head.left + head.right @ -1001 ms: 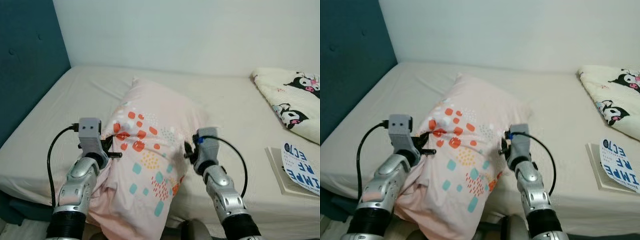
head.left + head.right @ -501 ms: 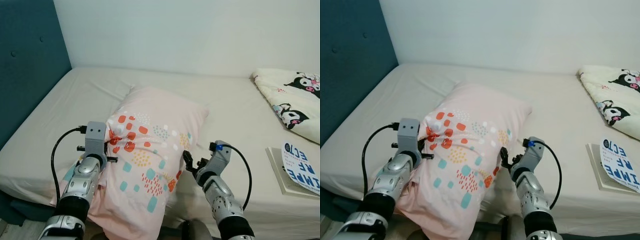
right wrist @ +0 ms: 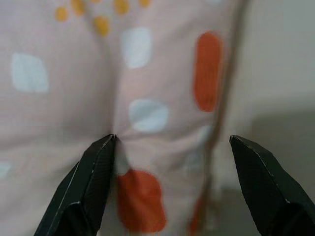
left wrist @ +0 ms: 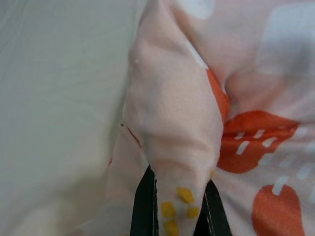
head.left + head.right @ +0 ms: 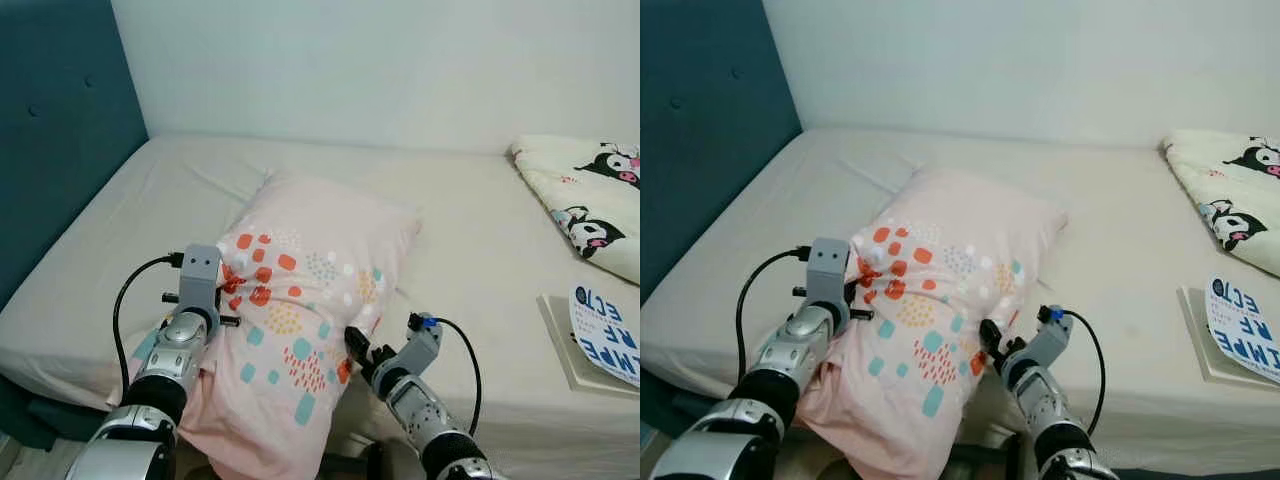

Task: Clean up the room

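A pink pillow [image 5: 310,270] with orange, teal and yellow spots lies on the bed [image 5: 150,230], its near end drooping over the front edge. My left gripper [image 5: 228,300] is at the pillow's left side, shut on a pinched fold of its cover [image 4: 172,147]. My right gripper [image 5: 355,345] sits low at the pillow's near right edge. It is open, with one finger [image 3: 98,164] touching the fabric and the other finger [image 3: 258,169] apart from it.
A teal padded headboard [image 5: 50,150] rises on the left and a white wall stands behind the bed. A cream blanket with cartoon prints [image 5: 590,195] lies at the far right. A book with a blue-lettered sheet [image 5: 600,335] rests near the right front edge.
My right arm has dropped lower and back toward the bed's front edge. The pillow has settled flatter on the mattress. My left gripper keeps its hold and has lowered slightly.
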You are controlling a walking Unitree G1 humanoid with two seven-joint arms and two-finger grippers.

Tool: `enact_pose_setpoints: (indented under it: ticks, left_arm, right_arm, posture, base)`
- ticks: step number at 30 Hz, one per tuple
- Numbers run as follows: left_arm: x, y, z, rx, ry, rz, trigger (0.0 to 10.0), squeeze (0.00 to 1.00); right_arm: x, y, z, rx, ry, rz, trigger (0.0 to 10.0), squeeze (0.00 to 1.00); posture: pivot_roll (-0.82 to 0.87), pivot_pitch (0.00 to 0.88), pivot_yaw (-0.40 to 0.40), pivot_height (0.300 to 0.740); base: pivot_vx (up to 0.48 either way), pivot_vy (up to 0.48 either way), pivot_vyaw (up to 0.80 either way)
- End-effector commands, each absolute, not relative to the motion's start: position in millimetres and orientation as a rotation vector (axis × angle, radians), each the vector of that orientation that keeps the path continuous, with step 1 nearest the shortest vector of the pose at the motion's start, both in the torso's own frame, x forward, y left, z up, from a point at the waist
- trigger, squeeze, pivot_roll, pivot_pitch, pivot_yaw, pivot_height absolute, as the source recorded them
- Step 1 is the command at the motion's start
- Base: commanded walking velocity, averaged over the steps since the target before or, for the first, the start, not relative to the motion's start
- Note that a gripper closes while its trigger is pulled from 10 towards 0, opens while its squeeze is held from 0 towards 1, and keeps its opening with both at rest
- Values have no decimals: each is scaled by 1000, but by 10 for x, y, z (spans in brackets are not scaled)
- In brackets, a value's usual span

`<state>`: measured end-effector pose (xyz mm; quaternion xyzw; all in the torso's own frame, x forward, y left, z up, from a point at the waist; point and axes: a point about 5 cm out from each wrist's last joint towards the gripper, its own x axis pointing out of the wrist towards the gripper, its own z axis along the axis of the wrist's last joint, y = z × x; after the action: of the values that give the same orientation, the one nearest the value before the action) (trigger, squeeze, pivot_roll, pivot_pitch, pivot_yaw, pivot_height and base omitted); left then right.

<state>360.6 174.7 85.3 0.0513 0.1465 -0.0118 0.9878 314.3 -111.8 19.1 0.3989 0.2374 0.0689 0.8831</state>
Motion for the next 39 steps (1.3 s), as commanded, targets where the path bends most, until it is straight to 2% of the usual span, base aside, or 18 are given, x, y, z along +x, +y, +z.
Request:
enact_pose_setpoints:
  ticks: [1,2,3,10,18,19,20,32,39]
  left_arm:
    - [3605,1701,828,109,312,-51,10000,0]
    - [3612,1697,833,108,311,-55,10000,0]
    - [3617,1698,838,107,311,-55,10000,0]
    - [3624,1723,823,91,316,-53,10000,0]
    - [3602,1748,780,68,338,-57,10000,0]
    - [3599,1739,775,64,339,-62,10000,0]
    - [3597,1729,771,59,339,-65,10000,0]
    - [3581,1699,748,-24,335,-65,10000,0]
    - [3535,1653,722,-133,327,-87,10000,0]
  right_arm:
    - [3128,-959,192,856,529,210,10000,1000]
    - [3152,-862,241,857,529,271,10000,55]
    - [3172,-782,287,851,526,324,10000,0]
    - [3167,-505,397,853,535,532,10000,0]
    - [3198,-398,498,858,491,610,10000,0]
    - [3206,-399,505,854,487,604,3922,0]
    - [3218,-400,520,853,477,604,0,0]
    - [3268,-501,527,763,458,576,0,0]
    - [3306,-632,528,718,425,524,0,0]
  posture:
    - [65,51,-21,581]
    - [65,53,-15,581]
    - [67,55,-14,581]
    - [79,58,-12,581]
    - [81,53,-9,581]
    - [79,49,-9,581]
    - [77,44,-9,581]
    - [58,0,-8,581]
    - [56,0,-27,581]
  base:
    - [0,0,0]
    - [0,0,0]
    - [0,0,0]
    - [0,0,0]
    - [0,0,0]
    - [0,0,0]
    - [0,0,0]
    - [0,0,0]
    - [0,0,0]
